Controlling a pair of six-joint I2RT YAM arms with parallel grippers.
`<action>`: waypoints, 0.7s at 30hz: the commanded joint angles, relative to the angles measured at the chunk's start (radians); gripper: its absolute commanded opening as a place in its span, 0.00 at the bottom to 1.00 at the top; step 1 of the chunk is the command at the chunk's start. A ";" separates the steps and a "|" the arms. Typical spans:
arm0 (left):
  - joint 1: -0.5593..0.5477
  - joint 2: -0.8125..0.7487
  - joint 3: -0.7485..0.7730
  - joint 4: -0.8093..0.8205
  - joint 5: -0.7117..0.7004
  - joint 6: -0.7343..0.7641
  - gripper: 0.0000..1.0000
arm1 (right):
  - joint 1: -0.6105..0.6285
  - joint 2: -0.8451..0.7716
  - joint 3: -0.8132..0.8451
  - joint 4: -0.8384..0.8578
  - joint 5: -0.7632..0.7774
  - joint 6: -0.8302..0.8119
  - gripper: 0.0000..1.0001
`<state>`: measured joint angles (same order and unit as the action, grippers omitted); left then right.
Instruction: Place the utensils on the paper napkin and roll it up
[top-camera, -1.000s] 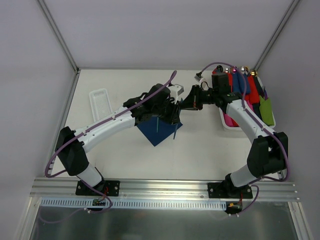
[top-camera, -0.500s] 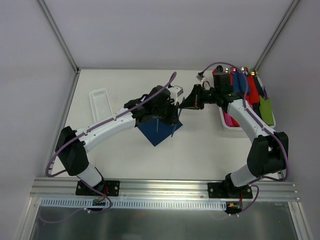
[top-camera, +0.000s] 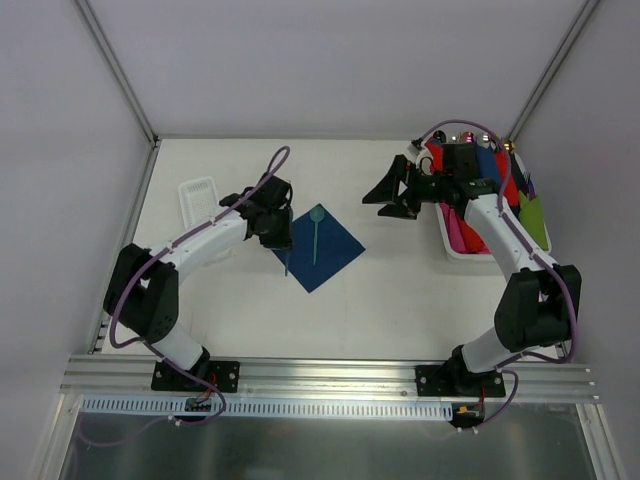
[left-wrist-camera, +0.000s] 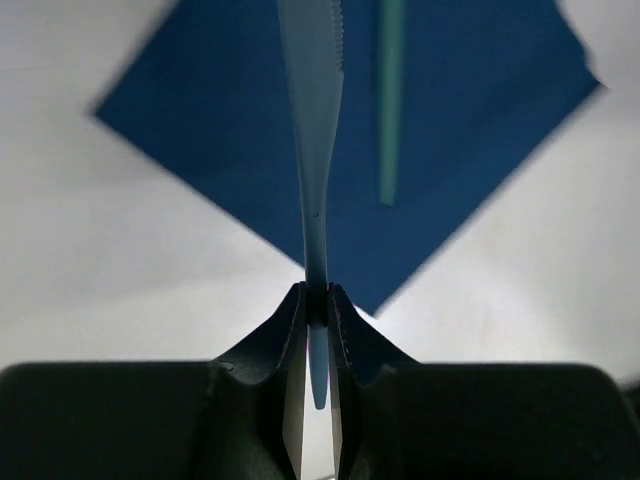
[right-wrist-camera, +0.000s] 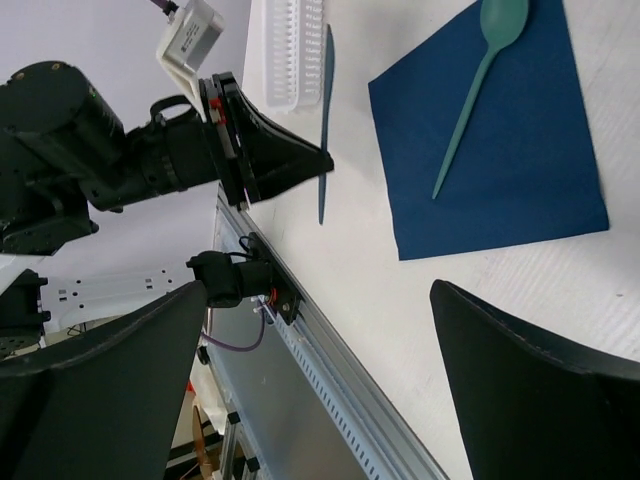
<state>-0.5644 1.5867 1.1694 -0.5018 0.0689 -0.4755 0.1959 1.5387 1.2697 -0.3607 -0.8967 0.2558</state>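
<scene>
**Both arms off the napkin, spoon left lying on it**

A second ago both my arms were crowded over the navy napkin (top-camera: 322, 250), with my right jaws pinched together at its far corner. Now my right gripper (top-camera: 394, 200) has pulled away to the right, just beside the white tray (top-camera: 449, 250) of coloured rolls, and its fingers are spread wide with nothing between them. My left arm has swung back to the left. The teal spoon (top-camera: 316, 229) is now uncovered. It lies flat on the napkin, bowl toward the far corner and handle pointing back at me.

My left gripper (left-wrist-camera: 317, 303) is clamped tight on the handle of the teal knife (left-wrist-camera: 312, 120), at the napkin's left edge. The blade points out ahead of my fingers, roughly parallel to the spoon and a little to its left. I cannot tell whether the blade touches the table (top-camera: 400, 290) or the paper.
</scene>
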 joint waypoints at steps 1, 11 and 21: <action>0.026 0.039 0.032 -0.112 -0.148 0.024 0.00 | -0.029 -0.006 0.034 -0.032 -0.001 -0.038 0.99; 0.047 0.255 0.219 -0.132 -0.121 0.005 0.02 | -0.036 -0.029 0.020 -0.038 0.004 -0.059 0.99; 0.052 0.384 0.341 -0.070 -0.007 0.046 0.00 | -0.038 -0.028 0.016 -0.040 -0.005 -0.062 0.99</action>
<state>-0.5217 1.9629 1.4681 -0.5873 0.0109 -0.4564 0.1612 1.5387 1.2697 -0.3946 -0.8948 0.2150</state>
